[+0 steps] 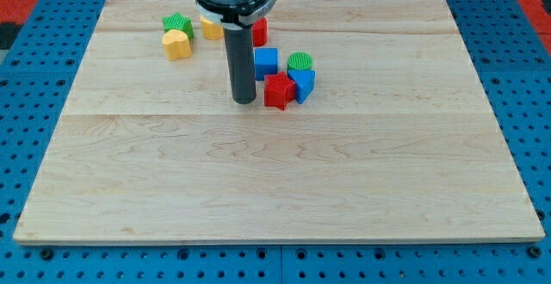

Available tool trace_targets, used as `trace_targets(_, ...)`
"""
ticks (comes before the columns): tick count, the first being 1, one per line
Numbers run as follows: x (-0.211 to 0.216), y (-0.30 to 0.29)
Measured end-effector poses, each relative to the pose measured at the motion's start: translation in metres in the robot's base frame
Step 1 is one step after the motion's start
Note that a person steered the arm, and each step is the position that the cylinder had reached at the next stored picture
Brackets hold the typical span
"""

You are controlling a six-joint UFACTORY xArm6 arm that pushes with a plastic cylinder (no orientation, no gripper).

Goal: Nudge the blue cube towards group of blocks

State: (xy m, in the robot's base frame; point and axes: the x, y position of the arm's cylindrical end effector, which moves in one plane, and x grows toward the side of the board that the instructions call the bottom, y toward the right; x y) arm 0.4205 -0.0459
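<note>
1. I have no claw to open or close, so there is nothing to say on that score; I end in a dark rod, and my tip (244,101) rests on the wooden board (275,181), a little left of the board's middle and towards the far side.
2. The blue cube (266,62) sits just right of my rod, slightly farther back than my tip. Whether the rod touches it I cannot tell.
3. The cube is already close to a cluster: a red star-shaped block (278,90) just near of it, a green round block (300,60) to its right, and a second blue block (303,84) beside the red one.
4. Other blocks lie at the far left: a green one (177,23), a yellow heart (177,45), another yellow block (211,27), and a red one (259,31) partly hidden behind my rod.
5. My judgement: if the right-hand cluster is the target, the nudge looks almost done, with at most a small gap left to close by pushing rightwards.
</note>
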Motion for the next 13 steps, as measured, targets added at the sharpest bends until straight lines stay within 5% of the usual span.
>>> trace_targets(2, 0.016, 0.037)
trace_targets(3, 0.018, 0.007)
trace_targets(8, -0.102, -0.028)
trace_targets(13, -0.080, 0.021)
